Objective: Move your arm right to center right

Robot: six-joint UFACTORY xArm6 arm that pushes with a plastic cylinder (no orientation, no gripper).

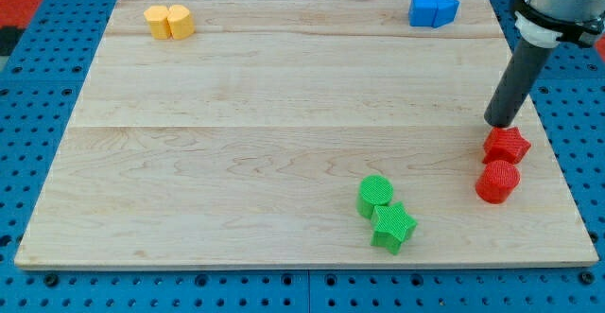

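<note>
Green star block (393,227): nearest the view's bottom edge, right of centre on the tabletop, touching the green cylinder at its upper left.
Green cylinder (375,196): upright, round ribbed top showing, pressed against the green star block.
Red cylinder (497,181): near the view's right edge of the tabletop, standing just below the red star block and touching it or nearly so.
Red star block (507,145): at the centre right of the tabletop, directly under the rod's lower end.
My tip (501,124): at the centre right, at the upper left edge of the red star block; whether it touches the block or stops just short cannot be told. Well apart from the green, blue and orange blocks.
Rod (518,81): dark, straight, tilted slightly in the view, coming down from the arm's grey-and-white mount (558,1) at the view's top right corner.
Hand: none shows, only a plain rod, so nothing is grasped or released.
Blue blocks (433,9): two of them touching, at the view's top right of the tabletop; exact shapes hard to make out.
Orange blocks (169,21): two touching, at the view's top left; the right one looks rounded.
Tabletop (265,114): pale wooden board lying on a blue perforated base (28,95).
</note>
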